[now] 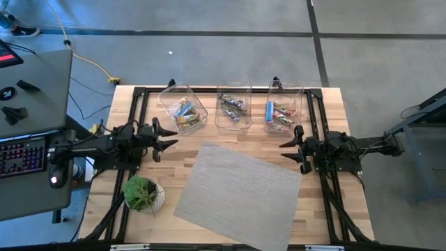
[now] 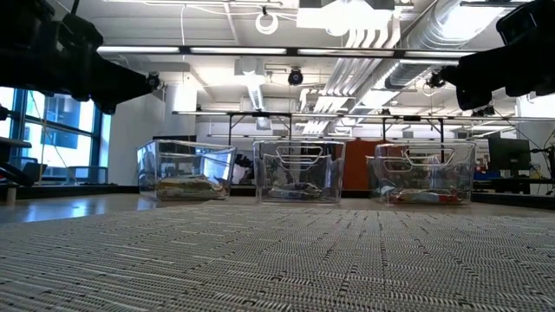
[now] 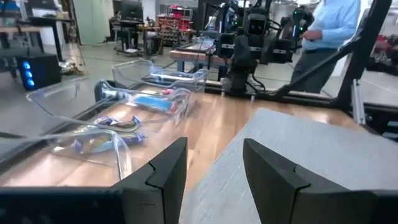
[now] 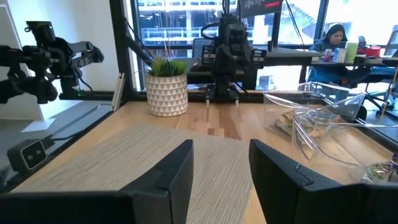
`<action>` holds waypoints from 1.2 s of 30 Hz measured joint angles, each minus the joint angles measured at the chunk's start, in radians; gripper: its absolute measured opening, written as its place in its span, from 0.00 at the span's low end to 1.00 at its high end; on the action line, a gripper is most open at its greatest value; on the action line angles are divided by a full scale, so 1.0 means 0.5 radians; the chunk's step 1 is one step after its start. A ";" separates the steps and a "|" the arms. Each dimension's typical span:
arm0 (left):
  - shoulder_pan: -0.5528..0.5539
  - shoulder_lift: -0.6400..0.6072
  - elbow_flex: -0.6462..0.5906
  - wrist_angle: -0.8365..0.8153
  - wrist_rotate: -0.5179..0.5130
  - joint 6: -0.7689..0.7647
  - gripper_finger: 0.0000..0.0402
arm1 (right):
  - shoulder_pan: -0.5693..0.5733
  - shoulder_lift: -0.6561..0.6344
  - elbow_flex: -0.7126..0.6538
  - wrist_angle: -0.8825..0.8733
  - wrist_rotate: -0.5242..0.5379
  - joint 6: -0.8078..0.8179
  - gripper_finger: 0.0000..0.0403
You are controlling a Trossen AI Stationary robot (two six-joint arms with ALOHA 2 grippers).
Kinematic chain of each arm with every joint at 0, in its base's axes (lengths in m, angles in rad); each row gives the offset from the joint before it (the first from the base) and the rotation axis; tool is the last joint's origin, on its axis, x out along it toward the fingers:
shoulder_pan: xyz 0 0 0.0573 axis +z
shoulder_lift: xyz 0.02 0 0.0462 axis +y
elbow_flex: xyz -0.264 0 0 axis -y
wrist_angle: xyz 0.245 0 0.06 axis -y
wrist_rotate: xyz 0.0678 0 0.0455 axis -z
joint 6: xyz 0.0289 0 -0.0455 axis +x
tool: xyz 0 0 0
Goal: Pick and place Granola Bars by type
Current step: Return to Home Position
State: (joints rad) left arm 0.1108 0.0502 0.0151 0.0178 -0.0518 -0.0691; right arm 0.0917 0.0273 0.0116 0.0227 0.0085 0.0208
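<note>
**Bars Sorted Into Three Bins, Both Arms Pulled Back**

Seen from above, three clear bins are lined up at the 12 o'clock edge of the wooden table (image 1: 209, 136). The Granola Bars are all found inside them. Yellow and green bars (image 1: 185, 113) are seen in the left bin (image 1: 167, 94). Purple and silver bars (image 1: 235, 108) are seen in the middle bin (image 1: 233, 88). Red bars (image 1: 281, 117) are seen in the right bin (image 1: 287, 87), with a blue one just beside them.

A grey mat (image 1: 240, 195) is laid from the middle of the table down to 6 o'clock, and it is turned a little. No bar is seen on it. A small green plant (image 1: 143, 194) in a white pot is set at about 8 o'clock.

The left gripper (image 1: 174, 137) is held at 9 o'clock, above the wood just beside the mat. Its fingers are spread apart, and nothing is held between them. The right gripper (image 1: 286, 150) is held at 3 o'clock. Its fingers are spread apart too, and nothing is held.
</note>
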 joint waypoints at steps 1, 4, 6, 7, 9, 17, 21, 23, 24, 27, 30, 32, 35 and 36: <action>0.000 0.000 0.000 -0.001 0.003 -0.034 0.37 | 0.000 0.000 0.000 0.002 0.000 0.001 0.35; 0.000 0.000 -0.001 -0.004 0.028 -0.193 0.37 | 0.000 0.000 -0.001 0.002 0.000 0.008 0.35; 0.000 0.001 -0.001 -0.011 0.054 -0.245 0.37 | 0.000 0.000 -0.001 0.003 0.000 0.008 0.35; 0.000 0.000 -0.002 -0.014 0.071 -0.238 0.37 | 0.000 0.000 -0.001 0.003 0.000 0.008 0.35; 0.000 0.000 -0.002 -0.015 0.079 -0.192 0.37 | 0.000 0.000 -0.001 0.004 0.000 0.018 0.35; 0.000 0.000 -0.003 -0.016 0.078 -0.174 0.37 | 0.000 0.000 -0.002 0.006 -0.001 0.052 0.35; 0.000 0.000 -0.004 -0.016 0.077 -0.172 0.37 | -0.001 0.000 -0.002 0.007 -0.001 0.049 0.35; 0.000 0.000 -0.004 -0.016 0.077 -0.172 0.37 | 0.000 0.000 -0.002 0.007 -0.001 0.048 0.35; 0.000 0.000 -0.005 -0.016 0.077 -0.172 0.37 | 0.000 0.000 -0.002 0.007 -0.001 0.048 0.35; 0.000 0.000 -0.005 -0.016 0.077 -0.172 0.37 | -0.001 0.000 -0.002 0.007 -0.001 0.047 0.35; 0.000 0.000 -0.005 -0.016 0.077 -0.172 0.37 | 0.000 0.000 -0.002 0.007 -0.001 0.047 0.35; 0.000 0.000 -0.005 -0.016 0.077 -0.172 0.37 | 0.000 0.000 -0.002 0.007 -0.001 0.047 0.35; 0.000 0.000 -0.005 -0.016 0.077 -0.172 0.37 | 0.000 0.000 -0.002 0.007 -0.002 0.047 0.35; 0.000 0.000 -0.005 -0.016 0.076 -0.172 0.37 | 0.000 0.000 -0.002 0.007 -0.002 0.047 0.35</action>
State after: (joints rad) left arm 0.1109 0.0502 0.0128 0.0097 -0.0136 -0.1551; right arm 0.0917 0.0273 0.0109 0.0261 0.0075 0.0444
